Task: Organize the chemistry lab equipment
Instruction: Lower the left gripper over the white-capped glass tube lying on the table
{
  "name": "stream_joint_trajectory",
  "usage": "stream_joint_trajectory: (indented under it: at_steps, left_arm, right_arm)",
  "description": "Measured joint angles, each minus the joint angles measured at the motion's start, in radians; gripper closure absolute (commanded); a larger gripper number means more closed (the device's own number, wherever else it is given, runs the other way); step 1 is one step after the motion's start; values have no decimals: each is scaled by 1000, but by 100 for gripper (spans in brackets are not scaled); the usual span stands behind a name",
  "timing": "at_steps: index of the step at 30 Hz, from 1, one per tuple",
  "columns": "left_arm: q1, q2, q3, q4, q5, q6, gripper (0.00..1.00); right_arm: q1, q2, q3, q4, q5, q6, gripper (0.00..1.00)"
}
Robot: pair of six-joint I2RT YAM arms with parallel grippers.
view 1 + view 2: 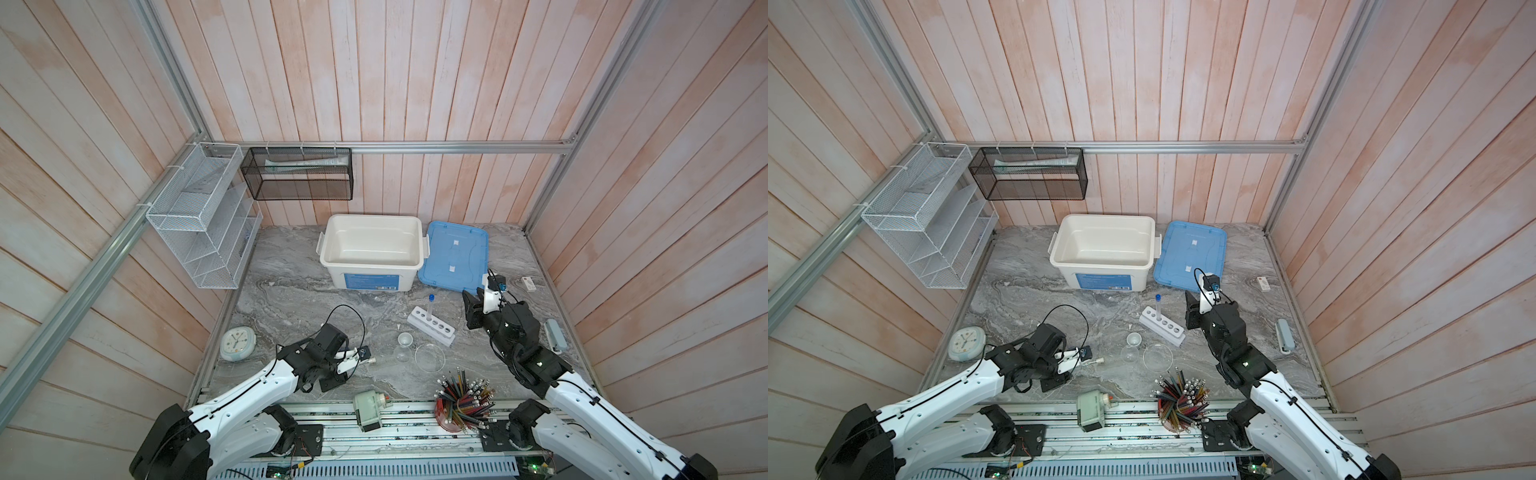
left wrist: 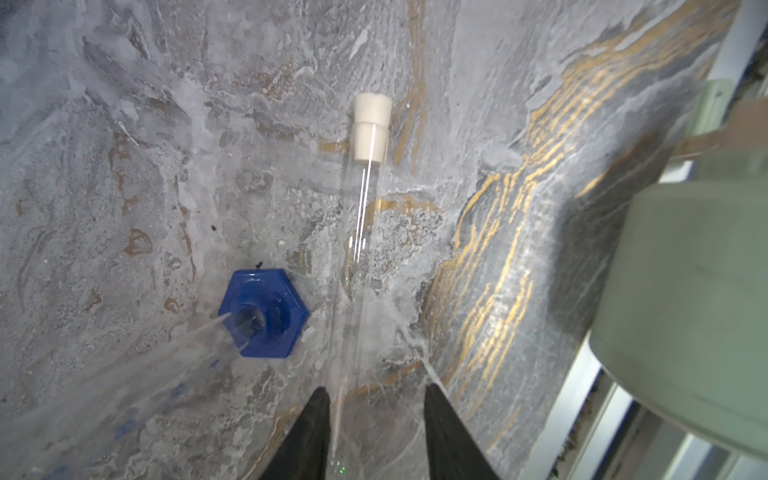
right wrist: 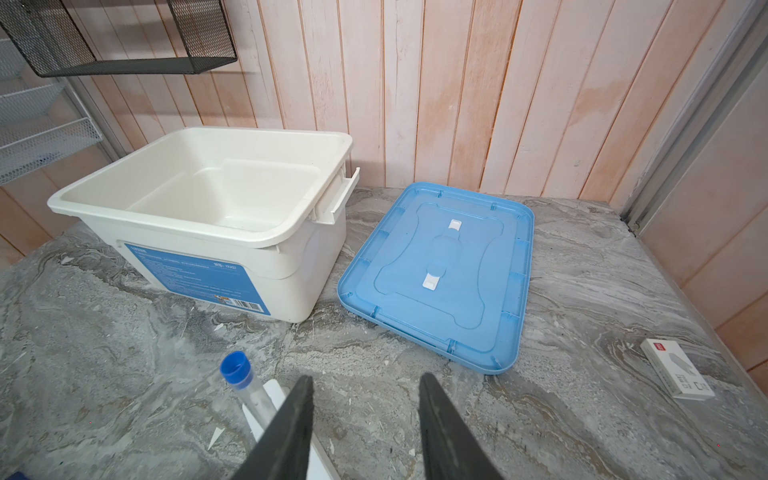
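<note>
The job is looking barely begun. The blue-capped tube is standing upright in the third hole from the 10 o'clock end of the white rack, and the other five holes are showing empty.

The white-capped tube is lying flat on the table, at 9 o'clock from the dishes. The left gripper is straddling its bare end with jaws apart. One finger is sitting close to the glass and a gap is showing on the other side, so nothing is being clamped yet. The small cylinder on its blue six-sided foot is standing just beside that tube. The tiny white cup is sitting just beside the dishes, on their 11 o'clock side.

The right gripper is hovering at 3 o'clock from the rack, jaws apart and holding nothing. The white bin at the table's 12 o'clock is standing empty, with its blue lid lying at its 3 o'clock.

The white-capped tube is looking thin and clear, nearly vanishing against the marbled table, with a pale stopper and bright glare lines along it.
</note>
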Motion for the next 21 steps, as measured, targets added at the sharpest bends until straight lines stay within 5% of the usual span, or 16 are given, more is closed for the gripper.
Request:
stream_joint_trajectory:
  at_steps: [21]
  left_arm:
    - [4, 129, 27, 42, -3, -21, 60]
  right_arm:
    - [-87, 14, -54, 76, -117, 24, 58]
